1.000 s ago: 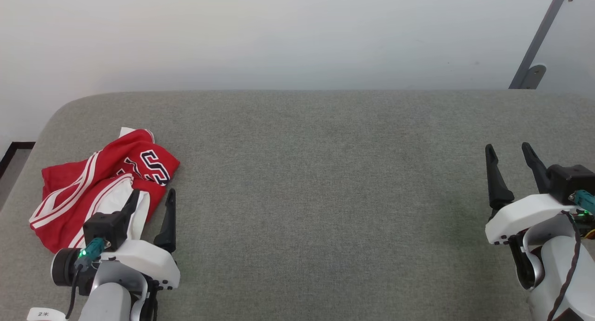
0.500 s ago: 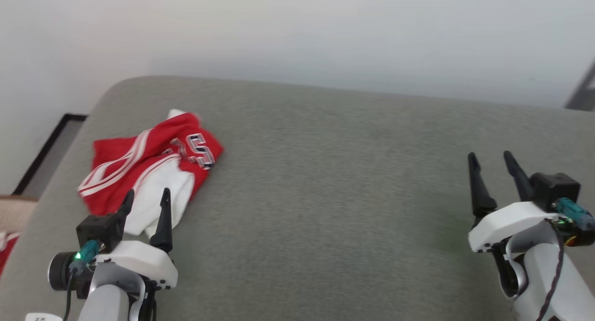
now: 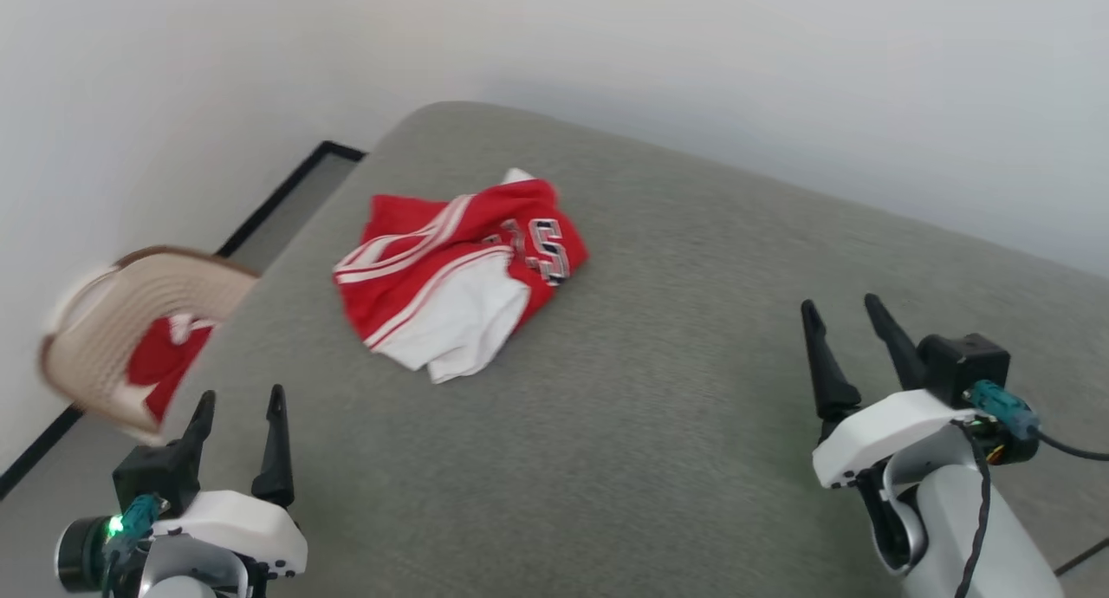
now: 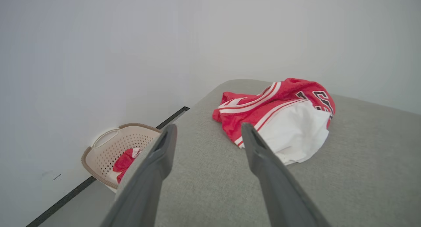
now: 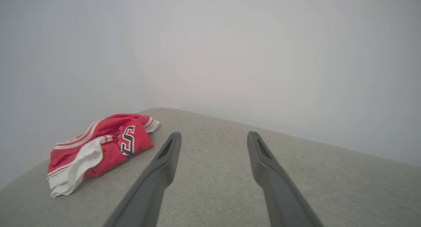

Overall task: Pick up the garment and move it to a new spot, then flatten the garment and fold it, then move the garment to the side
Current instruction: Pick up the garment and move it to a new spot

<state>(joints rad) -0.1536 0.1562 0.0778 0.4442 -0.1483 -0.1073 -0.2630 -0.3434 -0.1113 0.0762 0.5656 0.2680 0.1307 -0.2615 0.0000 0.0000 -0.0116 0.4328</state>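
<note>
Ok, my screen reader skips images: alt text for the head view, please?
A crumpled red-and-white shirt lies on a grey table, clear of the open left gripper at lower left and open right gripper at lower right. A beige basket holding red cloth stands at left.

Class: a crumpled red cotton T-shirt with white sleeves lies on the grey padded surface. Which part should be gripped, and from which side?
On the red cotton T-shirt, probably the humped fold near the letters, pinched from above: it stands proud of the grey padded surface, whereas the white sleeve lies flat. The left end effector is nearer.
</note>
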